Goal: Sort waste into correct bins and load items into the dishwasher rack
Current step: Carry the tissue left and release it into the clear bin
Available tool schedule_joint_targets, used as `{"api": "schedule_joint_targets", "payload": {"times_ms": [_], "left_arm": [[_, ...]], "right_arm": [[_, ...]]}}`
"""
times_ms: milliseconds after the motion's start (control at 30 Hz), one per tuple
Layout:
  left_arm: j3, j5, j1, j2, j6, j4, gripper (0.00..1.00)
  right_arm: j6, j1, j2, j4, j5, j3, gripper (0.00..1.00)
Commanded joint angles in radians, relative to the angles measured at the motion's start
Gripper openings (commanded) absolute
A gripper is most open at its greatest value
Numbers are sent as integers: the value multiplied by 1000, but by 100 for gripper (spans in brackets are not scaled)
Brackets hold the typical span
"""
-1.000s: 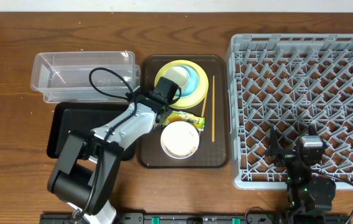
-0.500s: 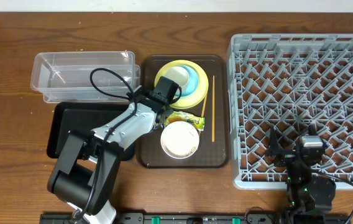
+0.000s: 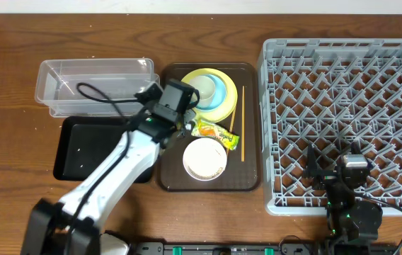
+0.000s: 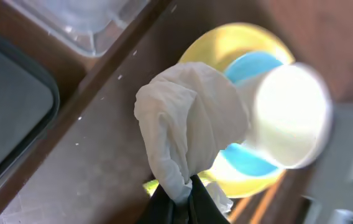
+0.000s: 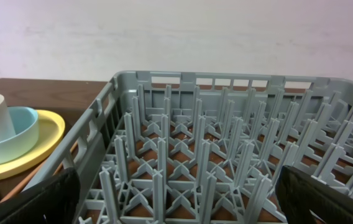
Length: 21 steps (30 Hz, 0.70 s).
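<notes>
The napkin [image 4: 189,121] now lifted — left fingers [image 4: 166,210] shut.

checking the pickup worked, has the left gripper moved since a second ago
Yes. In the overhead view the left gripper has risen beside the yellow plate, its fingers shut on the napkin.
</notes>
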Motion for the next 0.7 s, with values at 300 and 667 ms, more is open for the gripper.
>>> {"api": "schedule_joint_targets", "payload": {"times_ms": [300,667], "left_arm": [[3,2,235,-75,23,75,6],[3,1,412,-69,23,249,10]], "right_arm": [[10,-10,-6,-3,-7,-2,99],[10,-10,-6,-3,-7,-2,99]]}}
